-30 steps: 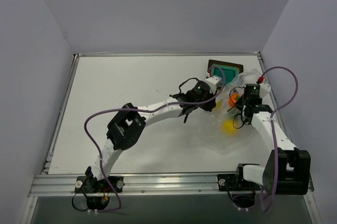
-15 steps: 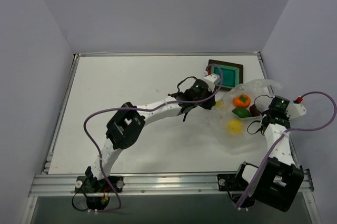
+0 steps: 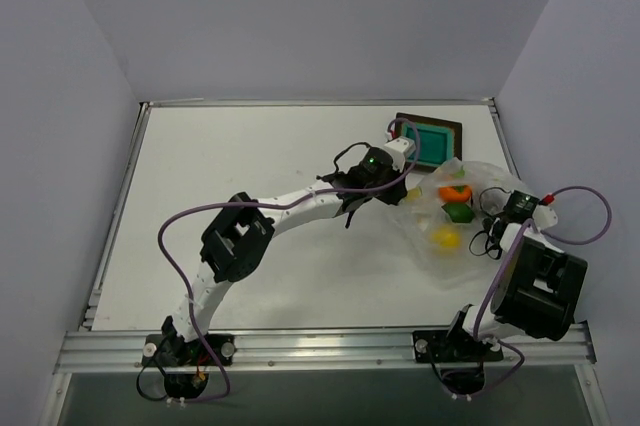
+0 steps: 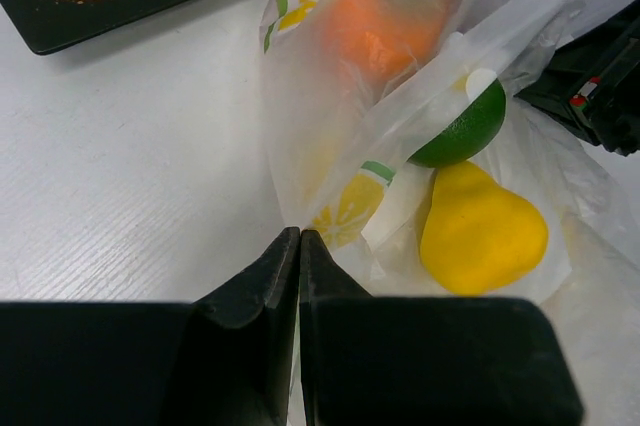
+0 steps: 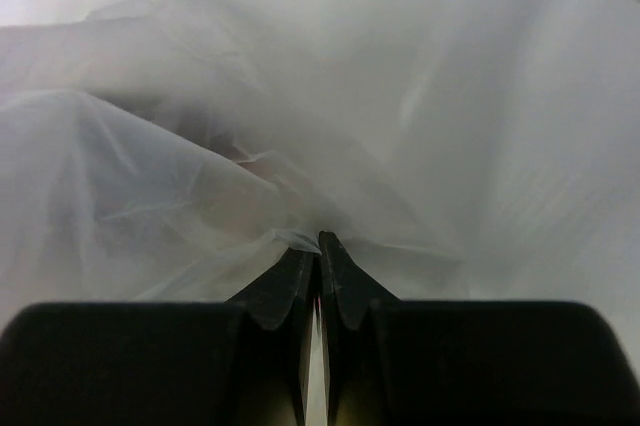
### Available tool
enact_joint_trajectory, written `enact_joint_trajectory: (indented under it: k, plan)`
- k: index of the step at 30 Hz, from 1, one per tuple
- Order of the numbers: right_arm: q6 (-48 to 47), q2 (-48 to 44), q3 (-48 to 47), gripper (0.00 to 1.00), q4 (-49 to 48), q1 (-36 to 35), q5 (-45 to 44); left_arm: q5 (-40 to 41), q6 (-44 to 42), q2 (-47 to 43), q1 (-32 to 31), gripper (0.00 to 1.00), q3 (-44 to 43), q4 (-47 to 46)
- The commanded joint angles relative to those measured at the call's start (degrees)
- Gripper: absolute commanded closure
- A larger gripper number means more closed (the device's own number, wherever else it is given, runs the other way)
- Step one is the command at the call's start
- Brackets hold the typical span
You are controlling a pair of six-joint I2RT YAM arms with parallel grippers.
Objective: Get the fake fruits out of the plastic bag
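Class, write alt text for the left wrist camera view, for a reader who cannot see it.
The left end effector, shut, pinches the edge of a clear plastic bag lying on a white table. In its folds lie an orange fruit, a green fruit and a yellow fruit; a dark tray with a teal inside lies beyond.

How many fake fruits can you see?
3: orange fruit farthest back, green fruit in the middle, yellow fruit nearest, all inside the plastic bag; folds may hide more.
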State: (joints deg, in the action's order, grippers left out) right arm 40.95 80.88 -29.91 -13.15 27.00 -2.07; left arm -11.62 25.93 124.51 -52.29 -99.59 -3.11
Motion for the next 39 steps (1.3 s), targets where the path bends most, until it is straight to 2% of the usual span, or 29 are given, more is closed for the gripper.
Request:
enact_joint_trajectory:
  k: [1, 4, 11, 14, 16, 17, 18, 20, 21, 22, 23, 26, 30, 39]
  plan:
    - [0.10, 2.27, 0.64, 0.98, -0.74, -3.00, 5.76, 0.45, -1.06, -3.66, 0.53, 0.98, -4.56, -0.14]
    - [0.88, -0.62, 2.40, 0.98, -1.09, -6.70, 6.63, 1.51, -2.03, -3.13, 0.79, 0.98, -5.43, 1.35]
    - [2.82, -14.86, 8.81, 1.00, 1.81, -6.26, 7.87, 1.60, -3.61, 1.51, 2.63, 0.98, -11.84, 5.75]
    - [3.08, -18.47, 10.22, 0.95, 4.00, -5.82, 7.17, 1.16, -3.79, 2.93, 2.55, 0.98, -13.96, 6.45]
    - [3.00, -20.49, 10.92, 0.82, 4.53, -5.21, 6.20, 1.51, -3.61, 2.67, 2.55, 0.95, -13.26, 6.19]
    - [2.47, -20.85, 11.19, 0.67, 4.71, -5.03, 6.28, 1.60, -3.44, 1.71, 2.55, 0.92, -12.65, 5.93]
    - [2.03, -21.11, 11.02, 0.60, 5.14, -4.94, 6.63, 1.68, -3.43, 1.01, 2.63, 0.87, -11.86, 5.41]
    - [0.81, -21.99, 10.05, 0.44, 6.81, -4.77, 6.46, 2.30, -3.61, -1.62, 2.63, 0.72, -9.23, 4.08]
    - [0.45, -22.69, 9.00, 0.32, 8.30, -4.77, 6.20, 2.47, -3.87, -2.42, 2.63, 0.64, -8.61, 4.08]
    - [0.19, -24.70, 8.38, 0.28, 9.01, -4.68, 5.94, 2.56, -3.96, -3.30, 2.63, 0.55, -7.56, 4.08]
    - [-0.25, -26.11, 7.86, 0.24, 9.89, -4.68, 5.24, 2.83, -4.05, -5.13, 2.63, 0.41, -6.85, 4.08]
    - [-0.61, -31.83, 5.40, 0.21, 12.79, -4.77, 4.44, 3.53, -3.87, -9.44, 2.63, 0.23, -3.42, 1.71]
    - [-1.92, -32.89, 1.18, 0.21, 17.79, -5.29, 4.18, 5.81, -3.78, -15.69, 2.55, 0.13, 1.14, 0.74]
    - [-2.19, -33.24, -1.90, 0.21, 18.33, -6.44, 3.30, 14.16, -4.05, -30.98, 1.59, 0.07, 12.21, 1.88]
